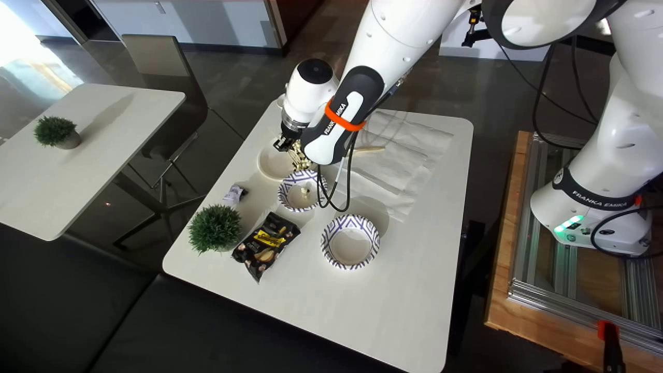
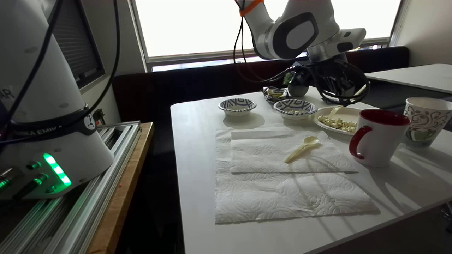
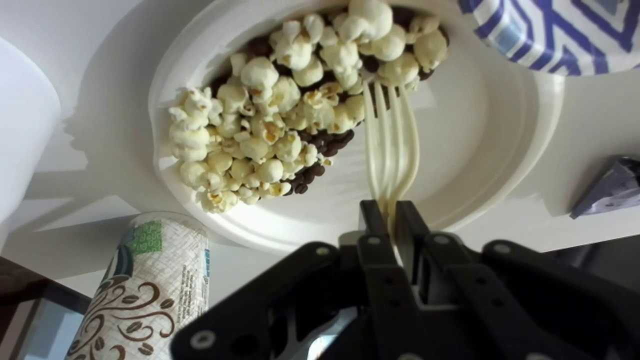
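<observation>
My gripper (image 3: 391,215) is shut on a pale plastic fork (image 3: 392,150), whose tines point away from the jaws. Beneath the fork lies a white plate (image 3: 460,165). Popcorn (image 3: 257,75) and dark brown pieces (image 3: 330,144) cover one side of that plate. The tine tips reach the edge of the popcorn heap; whether they press into it is hard to tell. In an exterior view the fork (image 2: 335,111) slants down to the plate, and cables partly hide the gripper. A blue-patterned bowl (image 1: 285,199) with some popcorn in it stands close beside the plate.
A second patterned bowl (image 1: 350,246), a black snack bag (image 1: 264,246), a plant (image 1: 215,228) and a small packet (image 1: 234,195) are on the table. A red-handled mug (image 2: 378,141) and paper cup (image 2: 427,120) stand near the plate. A spoon (image 2: 298,150) lies on paper towels (image 2: 275,197).
</observation>
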Available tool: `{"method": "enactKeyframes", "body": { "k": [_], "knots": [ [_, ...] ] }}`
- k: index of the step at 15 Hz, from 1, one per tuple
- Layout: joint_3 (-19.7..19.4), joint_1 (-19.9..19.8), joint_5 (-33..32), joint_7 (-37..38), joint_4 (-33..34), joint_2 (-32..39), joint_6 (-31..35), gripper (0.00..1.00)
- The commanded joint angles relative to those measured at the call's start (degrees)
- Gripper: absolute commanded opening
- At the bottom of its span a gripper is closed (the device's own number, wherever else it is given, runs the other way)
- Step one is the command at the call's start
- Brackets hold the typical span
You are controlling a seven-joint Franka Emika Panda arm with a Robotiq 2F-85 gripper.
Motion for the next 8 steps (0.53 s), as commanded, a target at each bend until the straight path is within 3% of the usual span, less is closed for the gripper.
{"method": "enactKeyframes", "body": {
  "k": [1,8],
  "knots": [
    [0.15,-0.47,-1.48,1.28,-1.19,-0.3,-0.35,0.03],
    [2.19,-5.57,-1.49,-0.65,-3.36,-0.42,1.29,0.03]
  ]
}}
